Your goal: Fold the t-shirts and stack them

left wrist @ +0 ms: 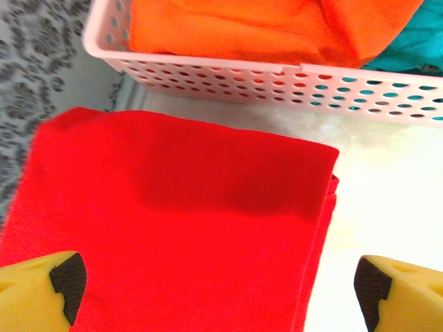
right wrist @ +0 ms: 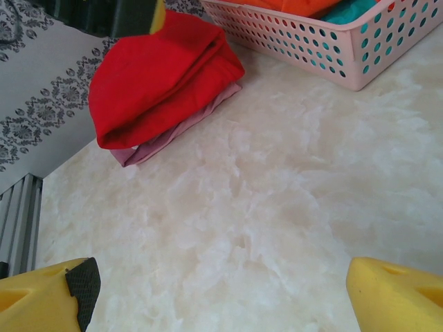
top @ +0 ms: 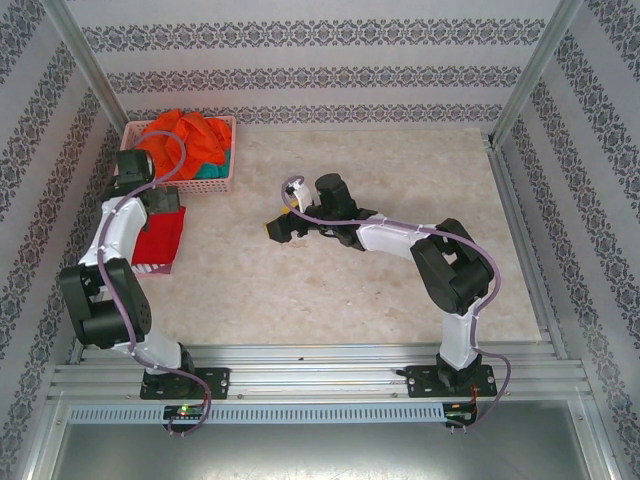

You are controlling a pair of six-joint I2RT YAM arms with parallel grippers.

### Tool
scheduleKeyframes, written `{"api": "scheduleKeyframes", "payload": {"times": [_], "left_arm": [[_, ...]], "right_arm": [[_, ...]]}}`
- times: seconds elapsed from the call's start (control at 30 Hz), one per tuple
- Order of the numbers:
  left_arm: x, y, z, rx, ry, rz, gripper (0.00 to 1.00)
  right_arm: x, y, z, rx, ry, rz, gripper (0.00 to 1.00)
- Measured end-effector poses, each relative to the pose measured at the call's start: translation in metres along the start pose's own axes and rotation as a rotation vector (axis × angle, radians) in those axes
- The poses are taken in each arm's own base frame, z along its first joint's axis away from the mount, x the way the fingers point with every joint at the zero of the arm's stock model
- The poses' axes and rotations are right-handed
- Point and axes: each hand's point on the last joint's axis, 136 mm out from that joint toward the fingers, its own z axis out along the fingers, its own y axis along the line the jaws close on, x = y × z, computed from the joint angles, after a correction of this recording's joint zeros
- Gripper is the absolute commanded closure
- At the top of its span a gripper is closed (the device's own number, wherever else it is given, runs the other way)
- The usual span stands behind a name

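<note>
1. Stacking step looks about done: the red t-shirt (right wrist: 159, 76) is resting on the maroon t-shirt (right wrist: 166, 135), just in front of the basket (right wrist: 311, 52).
2. Left gripper (left wrist: 218, 285) and right gripper (right wrist: 221, 290) are being held spread, pinching nothing.
3. Probably next: the orange t-shirt (left wrist: 228, 28) inside the basket is needing to be grabbed.

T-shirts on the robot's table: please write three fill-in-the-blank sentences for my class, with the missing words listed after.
The folded maroon t-shirt lies under a folded ___ t-shirt.
The orange t-shirt and the teal t-shirt lie in the pink ___.
Over the bare table, the right fingers stand ___.
Missing words: red; basket; open.
</note>
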Motion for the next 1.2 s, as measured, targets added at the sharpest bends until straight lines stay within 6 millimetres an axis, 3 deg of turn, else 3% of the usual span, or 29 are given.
{"api": "scheduleKeyframes", "payload": {"times": [0.27,0.4,0.53,0.77,0.9,1.07,1.2], "left_arm": [[0.037,-0.026,0.056,0.151,0.113,-0.174,0.0],[0.034,-0.027,0.059,0.203,0.068,-0.234,0.0],[0.029,-0.03,0.044,0.245,-0.006,-0.253,0.0],[0.015,-0.035,-0.023,0.287,-0.259,-0.253,0.0],[0.033,-0.053,-0.05,0.338,-0.365,-0.238,0.0],[0.068,-0.104,-0.061,0.446,-0.389,-0.119,0.0],[0.09,-0.11,-0.05,0.436,-0.404,-0.061,0.0]], "right_arm": [[0.02,-0.009,-0.002,0.028,0.028,0.025,0.08],[0.032,-0.019,-0.007,0.06,0.039,0.048,0.08],[0.031,-0.029,-0.025,0.118,-0.003,0.069,0.08],[0.002,-0.062,-0.092,0.266,-0.185,0.109,0.08],[-0.003,-0.082,-0.144,0.406,-0.265,0.115,0.07],[-0.01,-0.094,-0.209,0.63,-0.339,0.03,0.06],[0.002,-0.114,-0.257,0.866,-0.346,-0.036,0.05]]}}
